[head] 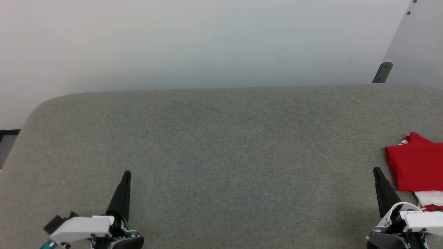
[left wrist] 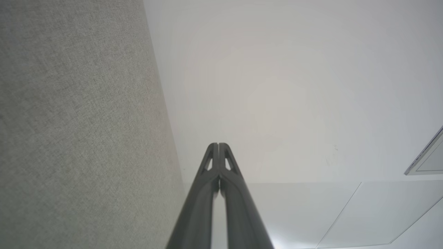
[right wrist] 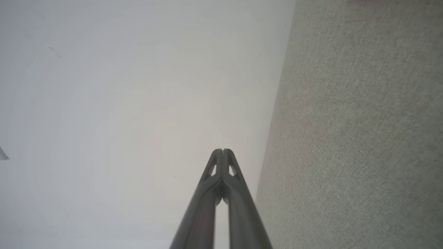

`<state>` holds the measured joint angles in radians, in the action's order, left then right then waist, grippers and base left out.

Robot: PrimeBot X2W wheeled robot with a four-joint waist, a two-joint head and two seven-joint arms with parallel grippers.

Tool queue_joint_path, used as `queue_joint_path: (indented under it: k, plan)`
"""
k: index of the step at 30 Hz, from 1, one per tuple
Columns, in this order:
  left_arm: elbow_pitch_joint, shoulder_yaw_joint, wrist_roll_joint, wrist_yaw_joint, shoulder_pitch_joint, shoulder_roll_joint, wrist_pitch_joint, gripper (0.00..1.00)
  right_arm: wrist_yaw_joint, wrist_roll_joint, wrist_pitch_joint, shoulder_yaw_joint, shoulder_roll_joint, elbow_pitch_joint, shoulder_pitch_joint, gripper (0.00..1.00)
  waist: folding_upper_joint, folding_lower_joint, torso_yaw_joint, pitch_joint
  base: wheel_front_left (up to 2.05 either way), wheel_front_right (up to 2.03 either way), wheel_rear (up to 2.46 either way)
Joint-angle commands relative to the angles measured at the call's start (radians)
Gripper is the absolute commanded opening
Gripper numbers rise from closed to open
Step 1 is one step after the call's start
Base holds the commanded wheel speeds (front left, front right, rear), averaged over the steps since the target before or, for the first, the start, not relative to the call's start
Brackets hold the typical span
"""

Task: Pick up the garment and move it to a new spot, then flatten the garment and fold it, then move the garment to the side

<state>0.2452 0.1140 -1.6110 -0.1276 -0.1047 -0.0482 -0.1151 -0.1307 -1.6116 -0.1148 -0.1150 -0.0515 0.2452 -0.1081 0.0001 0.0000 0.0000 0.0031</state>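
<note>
Two grippers, both pinched shut with nothing between them. In the head view the left gripper (head: pixel 126 174) sits at the lower left over the grey fabric surface (head: pixel 221 138). Its dark fingers are pressed together into one spike that points up the picture and leans a little right. The right gripper (head: pixel 376 170) is at the lower right, same deal, with its spike leaning a little left. The wrist cameras back this up: the left one's fingers (left wrist: pixel 200 197) meet at the tips, and the right one's fingers (right wrist: pixel 202 204) do too, with only a thin slit lower down.

The shirt (head: pixel 415 167) is at the right edge of the head view, lying on the grey surface as a folded red block, partly cut off by the frame. A bit of red-and-white stripe trim pokes out at its top left corner, and a white part shows along its near edge. It's just beside the right gripper, on the outer side — can't tell if the finger actually touches the cloth. The left gripper is well apart from it.

Behind the surface there's a plain pale wall (head: pixel 207 41) and a grey bracket (head: pixel 382 72) at the upper right — and the surface's far left corner is rounded.
</note>
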Motion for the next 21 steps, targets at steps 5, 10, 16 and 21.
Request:
queue_joint_path:
  k: [5, 10, 16, 21]
  plan:
    - [0.001, 0.001, -0.003, -0.006, -0.010, 0.000, -0.002, 0.00, 0.000, -0.003, -0.001, 0.001, 0.004, 0.000, -0.003, 0.00, -0.0001, 0.0000, 0.000, 0.000, 0.00, 0.00, 0.00]
    - [0.001, 0.001, -0.003, -0.006, -0.010, 0.000, -0.002, 0.00, 0.000, -0.003, -0.001, 0.000, 0.004, 0.000, -0.003, 0.00, -0.0001, 0.0000, 0.000, 0.000, 0.00, 0.00, 0.00]
    - [0.001, 0.001, -0.003, -0.006, -0.010, 0.000, -0.002, 0.00, 0.000, -0.003, -0.001, 0.000, 0.004, 0.000, -0.003, 0.00, -0.0001, 0.0000, 0.000, 0.000, 0.00, 0.00, 0.00]
    - [0.001, 0.001, -0.003, -0.006, -0.010, 0.000, -0.002, 0.00, 0.000, -0.003, -0.001, 0.001, 0.004, 0.000, -0.003, 0.00, -0.0001, 0.0000, 0.000, 0.000, 0.00, 0.00, 0.00]
